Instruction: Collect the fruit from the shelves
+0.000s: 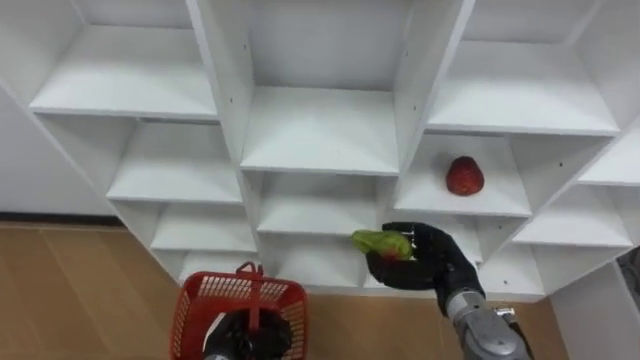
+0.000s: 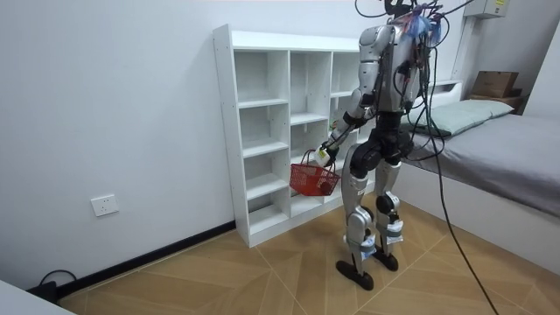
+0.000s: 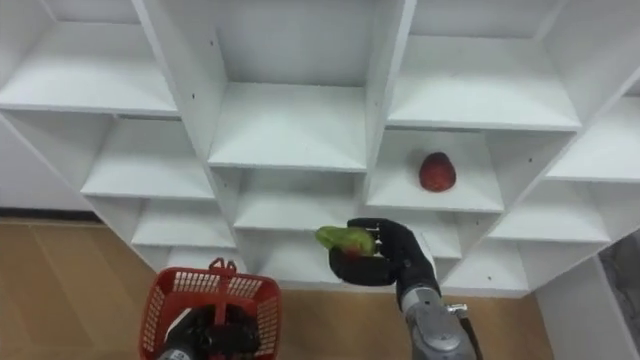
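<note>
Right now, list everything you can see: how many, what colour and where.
shelf unit: one, white, open compartments, against the wall in front of the robot
red fruit: one, red, alone on a shelf in the column right of the centre one
green fruit: one, green, held in the right hand in front of the shelves
basket: one, red mesh, carried by the left hand, low and to the left
floor: brown wood
bed: one, grey cover, at the room view's right
wall socket: one, white, low on the wall at the room view's left
right hand: dark, curled round the green fruit
left hand: dark, at the basket's handle
</note>
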Robot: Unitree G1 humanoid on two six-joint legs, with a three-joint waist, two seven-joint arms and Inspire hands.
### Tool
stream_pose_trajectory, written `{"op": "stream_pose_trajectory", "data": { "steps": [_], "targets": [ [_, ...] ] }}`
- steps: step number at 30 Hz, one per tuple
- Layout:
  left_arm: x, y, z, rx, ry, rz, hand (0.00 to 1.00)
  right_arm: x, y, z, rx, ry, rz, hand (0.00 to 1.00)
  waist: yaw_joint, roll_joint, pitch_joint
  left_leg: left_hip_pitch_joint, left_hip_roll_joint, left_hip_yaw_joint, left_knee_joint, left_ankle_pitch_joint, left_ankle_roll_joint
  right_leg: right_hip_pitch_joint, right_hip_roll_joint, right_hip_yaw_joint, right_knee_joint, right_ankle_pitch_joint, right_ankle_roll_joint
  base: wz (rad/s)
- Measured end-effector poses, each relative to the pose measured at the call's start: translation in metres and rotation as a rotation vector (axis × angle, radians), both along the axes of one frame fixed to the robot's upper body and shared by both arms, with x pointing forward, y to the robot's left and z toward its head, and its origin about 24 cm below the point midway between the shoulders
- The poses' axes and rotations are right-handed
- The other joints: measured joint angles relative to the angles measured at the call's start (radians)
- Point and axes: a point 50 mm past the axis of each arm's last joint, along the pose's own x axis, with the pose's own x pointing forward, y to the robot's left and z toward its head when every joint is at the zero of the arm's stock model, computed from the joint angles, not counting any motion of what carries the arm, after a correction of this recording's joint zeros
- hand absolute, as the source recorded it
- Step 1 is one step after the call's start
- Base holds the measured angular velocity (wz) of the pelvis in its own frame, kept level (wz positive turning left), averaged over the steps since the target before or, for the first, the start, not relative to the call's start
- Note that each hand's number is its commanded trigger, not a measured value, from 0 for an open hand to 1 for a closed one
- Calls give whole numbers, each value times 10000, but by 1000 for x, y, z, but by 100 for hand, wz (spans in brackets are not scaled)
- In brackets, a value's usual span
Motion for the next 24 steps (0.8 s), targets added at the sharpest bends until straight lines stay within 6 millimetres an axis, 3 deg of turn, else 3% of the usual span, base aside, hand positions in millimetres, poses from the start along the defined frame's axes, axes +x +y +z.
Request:
{"op": "stream_pose_trajectory", "data": {
  "steps": [4,11,24],
  "targets": [
    [2,1,2,93,-135,36,100,-4,7,12,236,-662,314,100,-207,61,31,78,6,12,-31,-38,-45,62,52,37,-145,5,-3,-2],
    [3,0,3,115,-233,-15,100,-21,7,2,-300,-229,844,100,-206,62,33,56,30,10,-32,-60,-80,116,82,53,-221,0,-14,-1],
    [4,1,7,324,-701,-352,100,-33,12,-12,-1476,336,2145,100,-193,67,36,61,28,-42,-27,-80,-87,189,88,8,-301,4,-20,0]
  ]
}}
